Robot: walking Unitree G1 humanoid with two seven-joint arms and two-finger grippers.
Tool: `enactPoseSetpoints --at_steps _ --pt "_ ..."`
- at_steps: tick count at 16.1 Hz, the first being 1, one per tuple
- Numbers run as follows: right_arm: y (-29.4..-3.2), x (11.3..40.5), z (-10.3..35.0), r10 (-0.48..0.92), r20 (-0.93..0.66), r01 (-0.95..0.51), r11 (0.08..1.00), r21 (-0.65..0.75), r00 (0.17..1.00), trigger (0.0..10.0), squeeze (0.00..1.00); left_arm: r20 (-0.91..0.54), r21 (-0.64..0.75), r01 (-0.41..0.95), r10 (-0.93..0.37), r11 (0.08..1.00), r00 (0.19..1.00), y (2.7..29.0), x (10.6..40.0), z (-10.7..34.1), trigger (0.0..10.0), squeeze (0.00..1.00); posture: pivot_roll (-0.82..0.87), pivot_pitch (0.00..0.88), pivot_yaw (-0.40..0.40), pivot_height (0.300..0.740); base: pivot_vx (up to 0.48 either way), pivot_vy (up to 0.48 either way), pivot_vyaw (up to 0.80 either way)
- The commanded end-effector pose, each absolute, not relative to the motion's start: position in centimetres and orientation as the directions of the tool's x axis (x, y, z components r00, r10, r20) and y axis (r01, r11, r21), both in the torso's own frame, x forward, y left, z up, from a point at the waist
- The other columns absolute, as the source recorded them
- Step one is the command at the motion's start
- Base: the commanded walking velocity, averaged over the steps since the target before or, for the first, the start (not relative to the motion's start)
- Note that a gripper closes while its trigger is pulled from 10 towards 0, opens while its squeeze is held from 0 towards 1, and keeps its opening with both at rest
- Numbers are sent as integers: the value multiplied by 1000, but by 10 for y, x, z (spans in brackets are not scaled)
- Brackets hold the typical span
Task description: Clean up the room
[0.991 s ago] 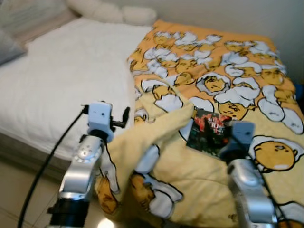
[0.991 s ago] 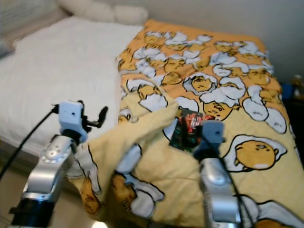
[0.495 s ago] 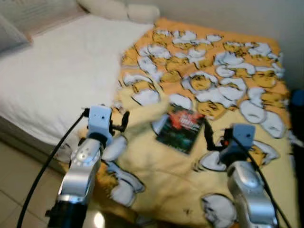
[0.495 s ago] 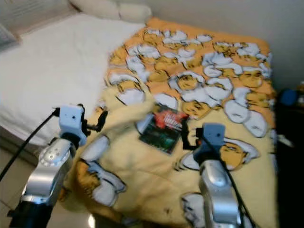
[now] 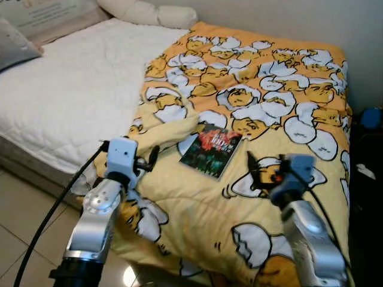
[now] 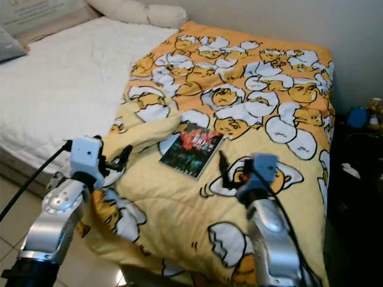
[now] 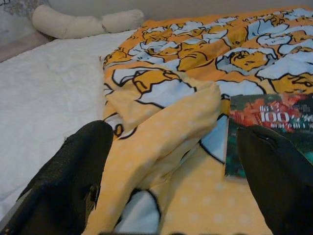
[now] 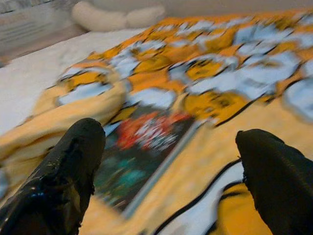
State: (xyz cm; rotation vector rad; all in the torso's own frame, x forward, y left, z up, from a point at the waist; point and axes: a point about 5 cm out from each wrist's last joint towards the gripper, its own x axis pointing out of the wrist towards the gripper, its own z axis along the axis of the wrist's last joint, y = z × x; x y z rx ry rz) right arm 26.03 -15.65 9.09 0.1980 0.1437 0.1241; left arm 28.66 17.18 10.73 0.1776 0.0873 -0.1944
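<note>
A dark book (image 5: 210, 149) with a red and green cover lies flat on the yellow egg-pattern blanket (image 5: 263, 113) spread over the bed. A folded-over blanket corner (image 5: 170, 128) bunches just left of the book. My left gripper (image 5: 152, 158) is open and empty, low at the blanket's front-left edge, a little left of the book. My right gripper (image 5: 250, 161) is open and empty too, hovering just right of the book (image 8: 142, 156). The left wrist view has the blanket fold (image 7: 166, 132) between the fingers (image 7: 78, 171) and the book (image 7: 269, 127) off to one side.
The white mattress (image 5: 66, 89) takes up the left half of the bed, with pillows (image 5: 149, 12) at its head. Tiled floor (image 5: 24, 221) lies at the front left. A dark area with a blue object (image 5: 371, 116) sits to the bed's right.
The view has pulled back and shifted, bringing more of the bed in. The raised blanket fold that hung by my left gripper now lies flatter, and the book is fully uncovered.
</note>
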Motion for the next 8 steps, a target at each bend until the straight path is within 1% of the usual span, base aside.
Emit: enactPoseSetpoints --at_steps 1,4,5,6,7,8 --pt "-162 263 89 134 -154 -94 966 240 979 10000 1000 -96 186 213 -199 959 975 172 287 110 10000 894 -80 0 29 740 0 0 0" --pt "-166 278 86 164 -205 -94 944 315 965 10000 1000 -119 221 274 -253 936 960 172 286 109 10000 902 -79 0 34 740 0 0 0" --pt "-165 280 85 170 -213 -95 943 320 962 10000 1000 -121 224 279 -257 934 959 172 286 108 10000 902 -79 0 34 740 0 0 0" --pt "-162 288 82 216 -229 -124 924 361 949 10000 0 -130 231 304 -280 924 951 172 284 108 10000 898 -72 0 35 740 0 0 0" --pt "-160 291 81 235 -235 -135 918 374 943 10000 0 -135 234 314 -289 920 948 172 283 107 10000 898 -72 0 35 740 0 0 0" --pt "-156 297 81 250 -252 -164 934 318 935 10000 0 -142 248 320 -293 914 946 172 280 106 10000 890 -60 0 24 740 0 0 0"
